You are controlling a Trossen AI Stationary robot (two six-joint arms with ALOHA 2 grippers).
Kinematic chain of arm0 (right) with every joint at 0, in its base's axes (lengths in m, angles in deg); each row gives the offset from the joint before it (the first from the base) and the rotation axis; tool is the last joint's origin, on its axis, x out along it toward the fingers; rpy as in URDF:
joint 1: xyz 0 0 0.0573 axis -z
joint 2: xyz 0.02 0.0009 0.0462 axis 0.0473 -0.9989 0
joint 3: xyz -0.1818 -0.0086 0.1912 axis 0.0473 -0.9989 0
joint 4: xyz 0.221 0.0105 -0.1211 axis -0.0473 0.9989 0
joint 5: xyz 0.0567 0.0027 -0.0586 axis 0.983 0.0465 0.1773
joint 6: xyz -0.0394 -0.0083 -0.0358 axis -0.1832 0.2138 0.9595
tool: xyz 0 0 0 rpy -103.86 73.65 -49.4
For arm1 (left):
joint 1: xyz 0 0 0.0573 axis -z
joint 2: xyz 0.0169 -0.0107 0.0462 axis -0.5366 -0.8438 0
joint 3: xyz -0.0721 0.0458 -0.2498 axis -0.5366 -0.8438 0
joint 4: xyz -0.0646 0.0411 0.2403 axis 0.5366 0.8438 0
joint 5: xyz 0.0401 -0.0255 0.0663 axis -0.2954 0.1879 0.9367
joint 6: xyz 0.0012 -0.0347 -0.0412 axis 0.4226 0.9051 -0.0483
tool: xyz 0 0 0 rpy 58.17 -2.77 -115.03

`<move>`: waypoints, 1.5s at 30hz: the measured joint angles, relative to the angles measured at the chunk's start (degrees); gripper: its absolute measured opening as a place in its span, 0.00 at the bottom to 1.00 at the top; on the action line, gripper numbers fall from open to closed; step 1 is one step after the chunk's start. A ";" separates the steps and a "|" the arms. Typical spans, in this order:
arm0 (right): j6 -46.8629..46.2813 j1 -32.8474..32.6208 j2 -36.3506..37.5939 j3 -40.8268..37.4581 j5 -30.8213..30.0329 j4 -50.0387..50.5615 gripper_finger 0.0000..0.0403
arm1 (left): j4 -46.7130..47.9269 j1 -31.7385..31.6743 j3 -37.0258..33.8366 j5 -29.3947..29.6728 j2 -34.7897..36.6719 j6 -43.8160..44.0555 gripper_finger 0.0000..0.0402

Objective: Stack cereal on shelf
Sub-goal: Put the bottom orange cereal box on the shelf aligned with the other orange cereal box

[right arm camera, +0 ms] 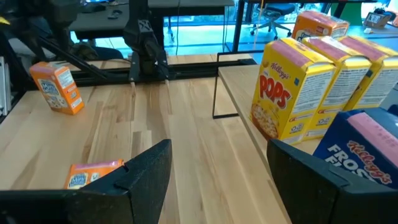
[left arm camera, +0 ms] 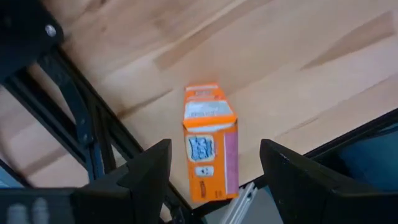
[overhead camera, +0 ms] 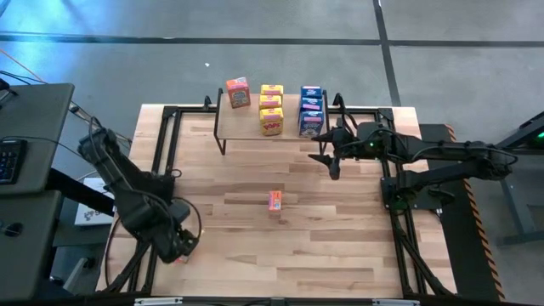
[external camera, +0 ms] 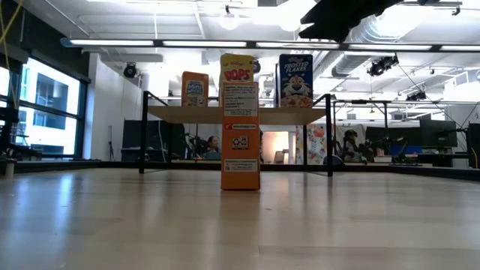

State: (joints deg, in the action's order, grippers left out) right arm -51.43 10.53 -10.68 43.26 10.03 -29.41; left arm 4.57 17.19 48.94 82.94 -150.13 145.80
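Small rectangular cereal boxes of printed cardboard. Seven on the shelf [overhead camera: 255, 132] at 12 o'clock of the counter [overhead camera: 340, 246]: a single orange-red box [overhead camera: 238, 92] toward the shelf's 9 o'clock end, the yellow boxes [overhead camera: 271, 105] three in a file mid-shelf, the blue boxes [overhead camera: 311, 109] three in a file at the 3 o'clock end. Upright at mid-counter, well apart from the shelf, a lone orange-red box [overhead camera: 275, 201], tall and narrow, small-print side panel toward the low view. Near a counter edge, beside a black frame rail, a third orange-red box [left arm camera: 208, 146], seen beyond the left pincer's fingers and not clamped.

Shelf: pale wooden top on thin black metal legs. Counter: light wooden planks, smooth.

Left pincer [overhead camera: 183, 245] at 8 o'clock, fingers apart, holding nothing. Right pincer [overhead camera: 333, 170] at 2 o'clock, near the blue file, fingers apart, empty.
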 joint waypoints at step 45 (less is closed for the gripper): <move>0.00 0.01 0.03 0.00 0.46 -1.89 0.64 | -2.30 5.89 0.63 1.92 -9.09 11.95 0.59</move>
State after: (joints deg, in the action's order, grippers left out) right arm -51.43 10.55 -10.65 43.26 10.49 -31.30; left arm 2.27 23.08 49.57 84.86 -159.22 157.75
